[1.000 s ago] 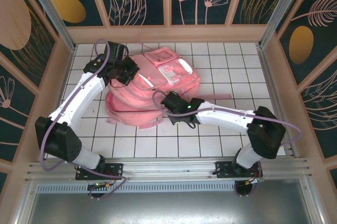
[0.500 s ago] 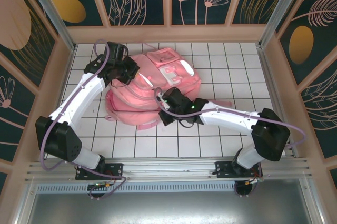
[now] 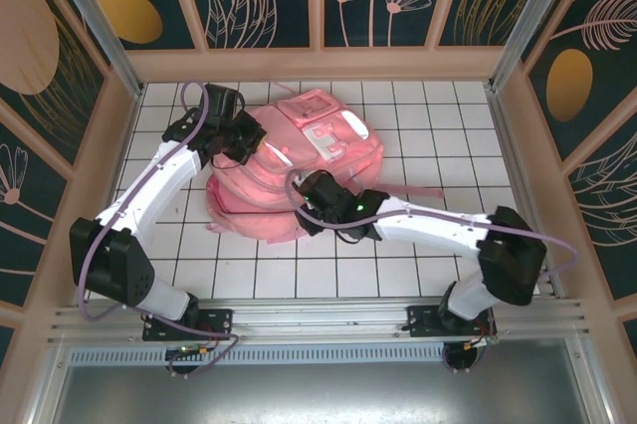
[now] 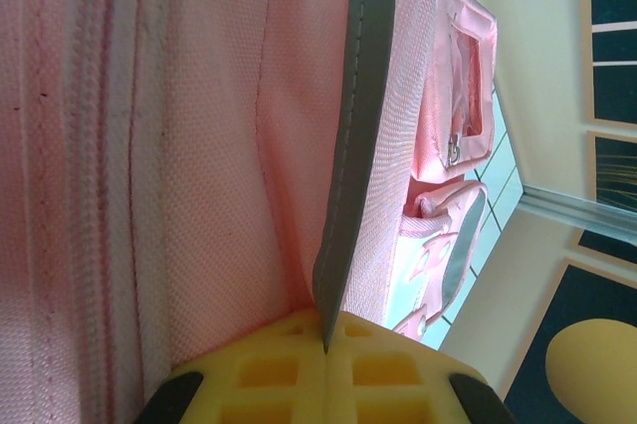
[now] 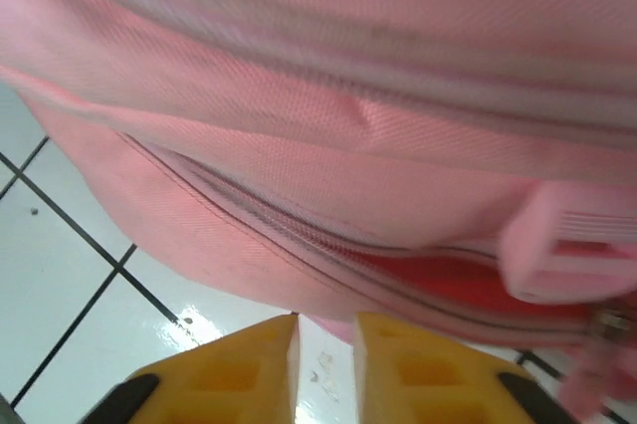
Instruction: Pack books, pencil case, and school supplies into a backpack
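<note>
The pink backpack point(image 3: 318, 135) lies on the white tiled table, left of centre. My left gripper point(image 3: 249, 140) sits at its far left side. In the left wrist view, this gripper point(image 4: 325, 329) is shut on the backpack's grey stripe point(image 4: 358, 125), with pink fabric point(image 4: 199, 145) all around. My right gripper point(image 3: 302, 213) is at the backpack's near edge. Its yellow fingers point(image 5: 249, 364) stand slightly open with only bare tile between them, just below the backpack's zipper point(image 5: 299, 235). The books, pencil case and school supplies are out of view.
A pink strap point(image 3: 423, 192) trails to the right over the table point(image 3: 418, 265), above my right forearm. Wooden walls point(image 3: 513, 145) enclose the table on the left, back and right. An aluminium rail point(image 3: 318, 319) runs along the near edge.
My right gripper is still at the backpack's near edge. The backpack has shifted a little. My left gripper keeps its hold.
</note>
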Controlling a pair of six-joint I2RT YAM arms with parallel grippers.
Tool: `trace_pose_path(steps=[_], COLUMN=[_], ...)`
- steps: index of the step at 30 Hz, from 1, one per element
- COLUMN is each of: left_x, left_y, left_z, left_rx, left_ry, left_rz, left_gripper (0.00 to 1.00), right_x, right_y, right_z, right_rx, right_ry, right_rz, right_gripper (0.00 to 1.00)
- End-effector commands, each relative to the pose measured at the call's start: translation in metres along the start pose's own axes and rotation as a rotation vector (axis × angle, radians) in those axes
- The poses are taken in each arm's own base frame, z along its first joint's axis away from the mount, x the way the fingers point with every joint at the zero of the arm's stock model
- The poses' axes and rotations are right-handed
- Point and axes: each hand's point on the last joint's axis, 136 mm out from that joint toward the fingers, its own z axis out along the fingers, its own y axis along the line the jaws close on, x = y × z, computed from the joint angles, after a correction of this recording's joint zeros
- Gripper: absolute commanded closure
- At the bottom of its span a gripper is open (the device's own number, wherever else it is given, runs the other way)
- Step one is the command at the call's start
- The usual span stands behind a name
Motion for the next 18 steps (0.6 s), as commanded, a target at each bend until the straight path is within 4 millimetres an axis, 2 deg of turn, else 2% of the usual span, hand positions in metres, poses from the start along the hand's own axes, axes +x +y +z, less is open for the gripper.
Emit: trace_pose_path(steps=[1, 5, 8, 12, 18], left_x=[0.000, 0.001, 0.002, 0.003, 0.004], left_y=[-0.038, -0.042, -0.042, -0.039, -0.037], left_z=[-0.016, -0.016, -0.014, -0.011, -0.013], left_rx=[0.127, 0.139, 0.141, 0.138, 0.139], left_ry=[-0.011, -0.003, 0.006, 0.014, 0.013], left_rz=[0.050, 0.047, 0.042, 0.037, 0.031], left_gripper=[1.00, 1.00, 1.00, 1.00, 1.00], right_x=[-0.003, 0.023, 0.036, 0.043, 0.043], right_y=[-0.030, -0.051, -0.059, -0.067, -0.079], right_z=[-0.026, -0.019, -0.009, 0.005, 0.018], right_rx=[0.130, 0.211, 0.252, 0.276, 0.298], right_ry=[-0.026, 0.054, 0.100, 0.133, 0.152], right_rz=[0.044, 0.085, 0.101, 0.116, 0.123], right_gripper=[0.72, 0.64, 0.63, 0.63, 0.63])
